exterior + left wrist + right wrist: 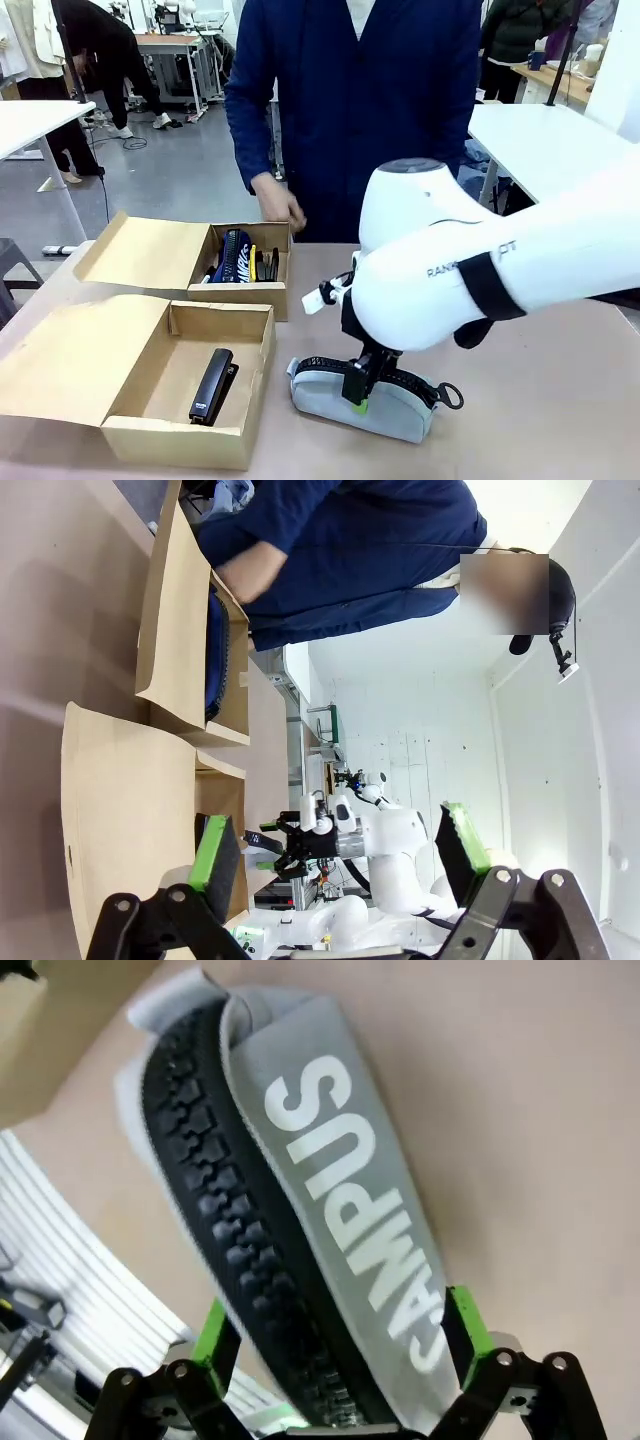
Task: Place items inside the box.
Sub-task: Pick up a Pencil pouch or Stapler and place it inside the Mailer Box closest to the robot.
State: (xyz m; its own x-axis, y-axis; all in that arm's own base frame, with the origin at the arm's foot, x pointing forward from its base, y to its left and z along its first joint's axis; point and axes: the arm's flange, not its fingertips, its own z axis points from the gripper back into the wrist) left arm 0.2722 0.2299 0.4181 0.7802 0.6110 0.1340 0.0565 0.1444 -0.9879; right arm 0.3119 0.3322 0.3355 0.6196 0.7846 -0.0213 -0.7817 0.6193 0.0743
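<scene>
The case (pixel 390 412) lies right of the box (pixel 190 440) holding the stapler (pixel 213 386).

The right arm (pixel 530 250) comes in from the right side and reaches across to the middle of the table. Its thick white forearm slopes downward and its wrist (pixel 400 300) is bent over, so the right gripper (pixel 358 392) points down, low over the tabletop. In the right wrist view its two black fingers (pixel 150 1400) are spread wide, with the green pads (pixel 216 1332) facing each other and the jaws open. The left gripper (pixel 338 848) is rolled onto its side and looks roughly level along the table. The left fingers (pixel 500 900) are also spread wide, left pads (pixel 462 842) well apart, jaws open.
</scene>
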